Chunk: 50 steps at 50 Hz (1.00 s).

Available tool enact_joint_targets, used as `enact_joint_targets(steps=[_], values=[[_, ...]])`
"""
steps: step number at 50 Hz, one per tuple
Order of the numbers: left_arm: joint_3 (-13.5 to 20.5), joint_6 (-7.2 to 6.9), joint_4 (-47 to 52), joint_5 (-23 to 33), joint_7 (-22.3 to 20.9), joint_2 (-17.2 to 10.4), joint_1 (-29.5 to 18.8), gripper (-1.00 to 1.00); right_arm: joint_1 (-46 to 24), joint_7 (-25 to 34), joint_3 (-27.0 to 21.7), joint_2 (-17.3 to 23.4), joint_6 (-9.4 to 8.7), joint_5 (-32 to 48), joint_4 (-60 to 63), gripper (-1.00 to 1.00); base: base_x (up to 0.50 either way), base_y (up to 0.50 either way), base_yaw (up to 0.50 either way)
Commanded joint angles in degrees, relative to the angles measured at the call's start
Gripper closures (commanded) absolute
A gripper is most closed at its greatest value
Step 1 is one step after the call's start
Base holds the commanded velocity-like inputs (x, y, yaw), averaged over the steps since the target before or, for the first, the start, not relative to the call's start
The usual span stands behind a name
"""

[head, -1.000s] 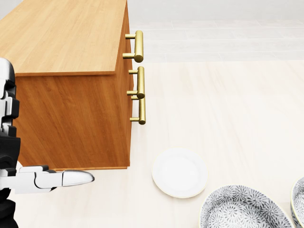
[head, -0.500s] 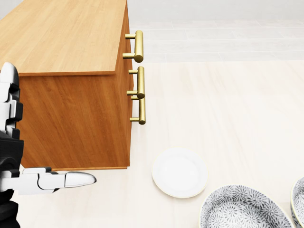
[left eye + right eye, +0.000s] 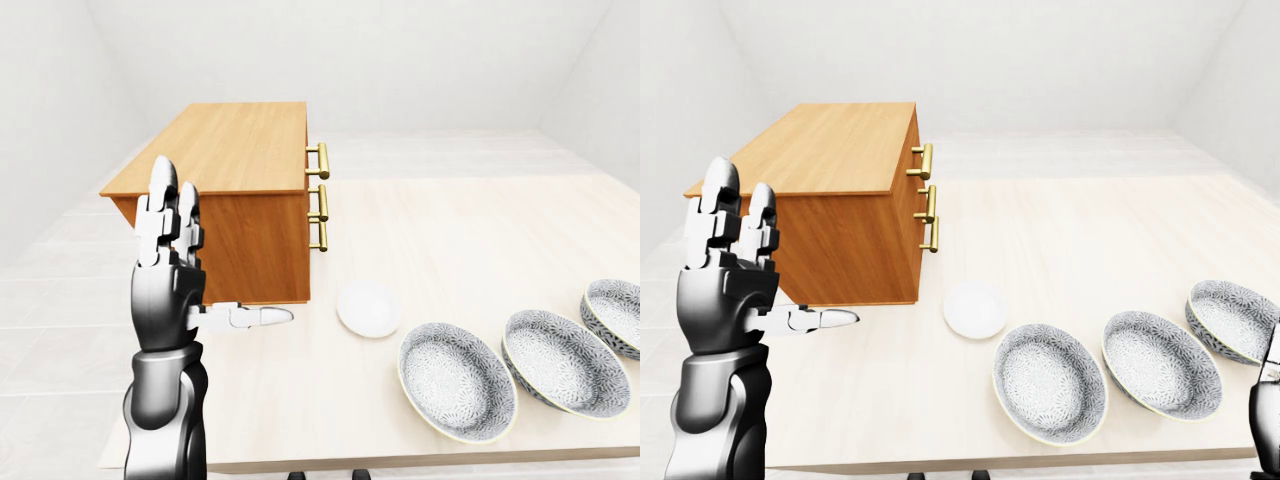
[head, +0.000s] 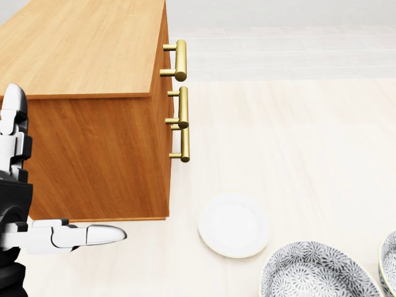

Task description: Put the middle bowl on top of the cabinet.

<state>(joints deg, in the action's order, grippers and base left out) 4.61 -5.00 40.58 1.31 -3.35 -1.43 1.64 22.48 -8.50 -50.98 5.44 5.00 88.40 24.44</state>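
Three bowls (image 3: 457,378) sit in a row on the table (image 3: 450,240), lower right in the left-eye view. The middle bowl (image 3: 555,360) is untouched, well apart from the cabinet (image 3: 225,150). Raised left hand (image 3: 170,275): fingers spread, empty. Only a sliver of the right hand (image 3: 1268,410) shows, can't tell its state.

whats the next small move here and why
Probably keep the left robot hand raised and bring the right one toward the middle bowl. In the left-eye view the left hand is open, empty and raised beside the cabinet, while that bowl lies untouched far to the right.
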Motion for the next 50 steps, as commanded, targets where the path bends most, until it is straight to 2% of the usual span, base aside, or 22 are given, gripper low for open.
enact_joint_targets(steps=[1, 9, 22, 24, 28, 36, 37, 40, 43, 50], values=[[0.2, 0.0, -0.1, 0.0, -0.1, 0.0, -0.1, -1.0, -1.0, 0.0, 3.1, 1.8, 0.0, -5.7, -6.5, -1.0, 0.0, 0.0, 0.0], [-0.2, 0.0, 0.4, 0.3, 0.0, -0.1, -0.3, -1.0, -4.3, -2.7, 7.6, 4.3, 0.0, -4.5, -14.3, -1.0, 0.0, 0.0, 0.0], [-0.6, 0.0, -0.9, 0.7, 0.0, 0.2, 0.4, -1.0, -2.6, -9.3, 13.3, 8.1, 0.0, -0.5, -21.5, -1.0, 0.0, 0.0, 0.0], [-0.7, 0.0, -1.2, 0.8, 0.0, 0.2, 0.4, -1.0, -2.6, -11.0, 14.5, 8.5, 0.0, 2.2, -23.2, -1.0, 0.0, 0.0, 0.0], [-0.8, 0.0, -1.3, 0.8, 0.0, 0.2, 0.3, -1.0, -1.4, -10.9, 15.1, 9.0, 0.0, 1.1, -22.6, -1.0, 0.0, 0.0, 0.0], [-1.1, 0.0, 0.9, 0.8, 0.0, 0.3, 0.1, -1.0, -0.5, -13.0, 16.1, 9.6, 0.0, 2.6, -23.1, -1.0, 0.0, 0.0, 0.0], [-1.2, 0.0, 1.2, 0.8, 0.1, 0.4, 0.3, -1.0, -0.7, -14.3, 16.5, 9.9, 0.0, 4.7, -24.3, -1.0, 0.0, 0.0, 0.0], [-2.5, 0.0, 3.9, 1.4, 0.0, 0.4, 0.2, -1.0, -0.5, -14.3, 16.5, 10.3, 0.0, 4.1, -24.7, -1.0, 0.0, 0.0, 0.0], [-1.5, 0.0, 2.1, 1.0, 0.1, 0.3, -0.4, -1.0, -0.2, -15.0, 17.0, 10.3, 0.0, 4.6, -24.9, -1.0, 0.0, 0.0, 0.0], [-1.9, 0.0, 3.2, 1.4, 0.3, 0.3, -1.0, -1.0, 1.1, -15.7, 17.6, 10.2, 0.0, 3.7, -24.1, -1.0, 0.0, 0.0, 0.0]])
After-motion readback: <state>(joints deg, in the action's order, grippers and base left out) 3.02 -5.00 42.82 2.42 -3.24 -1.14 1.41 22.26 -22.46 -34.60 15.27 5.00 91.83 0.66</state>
